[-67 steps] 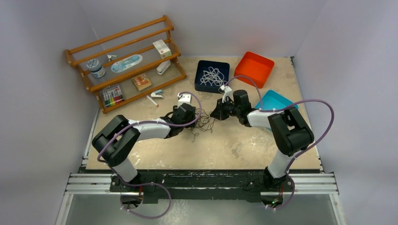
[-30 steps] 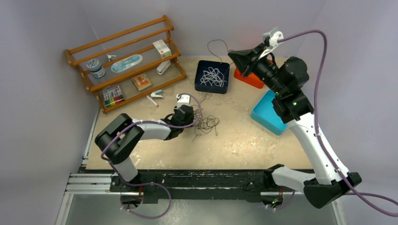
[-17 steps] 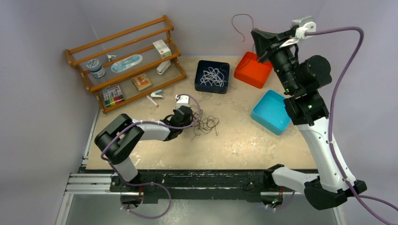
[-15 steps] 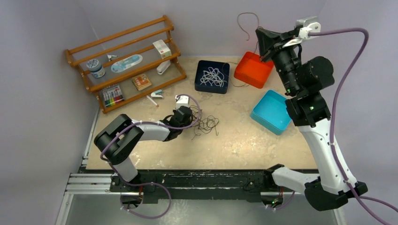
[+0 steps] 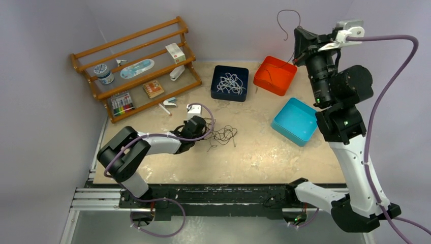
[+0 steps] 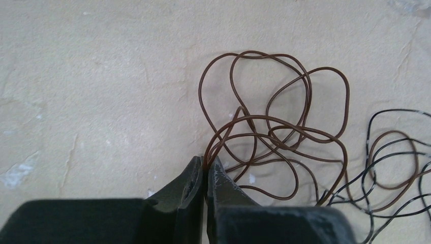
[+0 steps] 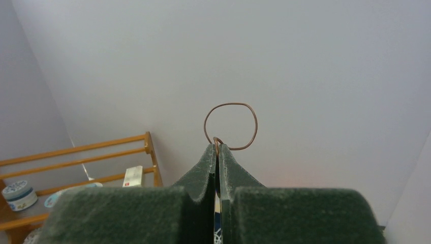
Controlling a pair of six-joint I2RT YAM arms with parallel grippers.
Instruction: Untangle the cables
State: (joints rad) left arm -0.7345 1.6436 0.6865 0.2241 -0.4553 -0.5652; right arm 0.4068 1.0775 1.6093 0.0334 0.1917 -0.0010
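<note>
Table [image 5: 264, 152]: beige, mottled top with pale scuffs.
Wooden rack [image 5: 133, 36]: far left corner, angled, stepped shelves.
On the rack: round tin [image 5: 104, 73], white box [image 5: 175, 52], coloured markers [image 5: 122, 103], small brown pack [image 5: 153, 89].
Navy bin [image 5: 228, 97]: far centre.
Orange bin [image 5: 275, 75]: just right of the navy one.
Teal bin [image 5: 297, 121]: nearer, right side.

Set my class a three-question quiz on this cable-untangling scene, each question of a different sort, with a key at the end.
1. True or false: the right tool is open.
2. What colour is the bin holding the white cables? A orange, B navy, C teal.
3. Fill in: the left tool grips the tangled cable on the table; its colour is ____.

Key: 1 false, it is shut on the lifted cable; 2 B; 3 brown.
</note>
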